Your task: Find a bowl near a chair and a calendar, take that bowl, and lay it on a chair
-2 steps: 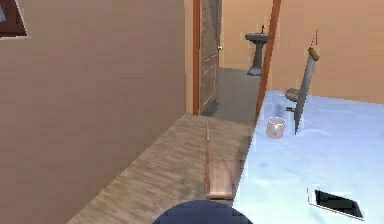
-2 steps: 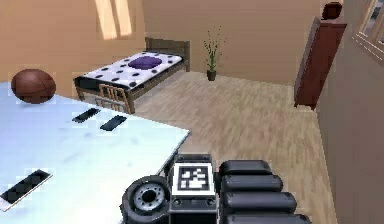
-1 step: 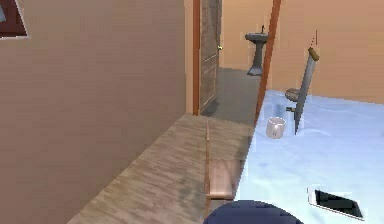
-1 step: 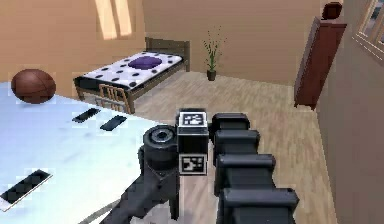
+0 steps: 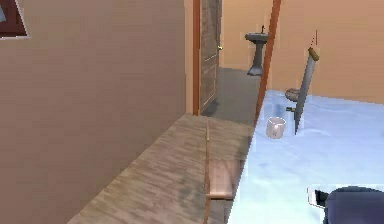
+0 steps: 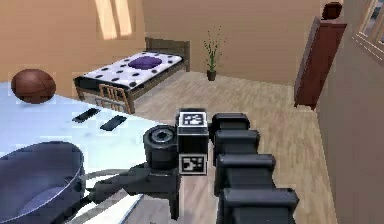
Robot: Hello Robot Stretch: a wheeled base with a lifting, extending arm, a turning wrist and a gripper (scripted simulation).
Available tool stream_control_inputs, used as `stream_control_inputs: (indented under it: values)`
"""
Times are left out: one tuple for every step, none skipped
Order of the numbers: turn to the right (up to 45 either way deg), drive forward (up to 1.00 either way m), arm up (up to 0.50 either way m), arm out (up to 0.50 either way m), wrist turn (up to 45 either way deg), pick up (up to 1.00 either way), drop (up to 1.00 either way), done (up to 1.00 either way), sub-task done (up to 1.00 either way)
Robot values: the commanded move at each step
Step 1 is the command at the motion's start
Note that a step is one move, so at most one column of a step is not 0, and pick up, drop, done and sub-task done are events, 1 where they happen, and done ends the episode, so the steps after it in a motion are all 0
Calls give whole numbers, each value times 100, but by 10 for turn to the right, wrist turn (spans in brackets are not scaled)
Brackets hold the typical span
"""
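The bowl (image 6: 40, 180) is dark grey and round, with deep sides and a paler rim. It sits on the pale blue bench (image 6: 30, 125) at the bottom left of the arm side view. The jaws point at it from the right, and their tips end right by its rim. I cannot tell if they touch it or if they hold anything. The arm (image 6: 245, 175) is a dark blocky bar that comes up from the bottom edge, with two white marked squares (image 6: 191, 140) at its far end. Farther out on the bench lie two flat dark things (image 6: 100, 119) and a brown ball (image 6: 34, 86). Past the bench stand a bed (image 6: 135, 72) with a spotted cover, a potted plant (image 6: 211, 52) and a tall dark-red cupboard (image 6: 315, 60). In the forward view a small clear cup (image 5: 275, 127) stands on the bench, and a sink (image 5: 257, 48) shows through a doorway.
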Motion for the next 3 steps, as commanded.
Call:
stream_control_inputs:
  values:
    - [0,0,0,0,450,0,0,0,0]
    - [0,0,0,0,360,0,0,0,0]
    - [0,0,-42,0,0,0,0,0,0]
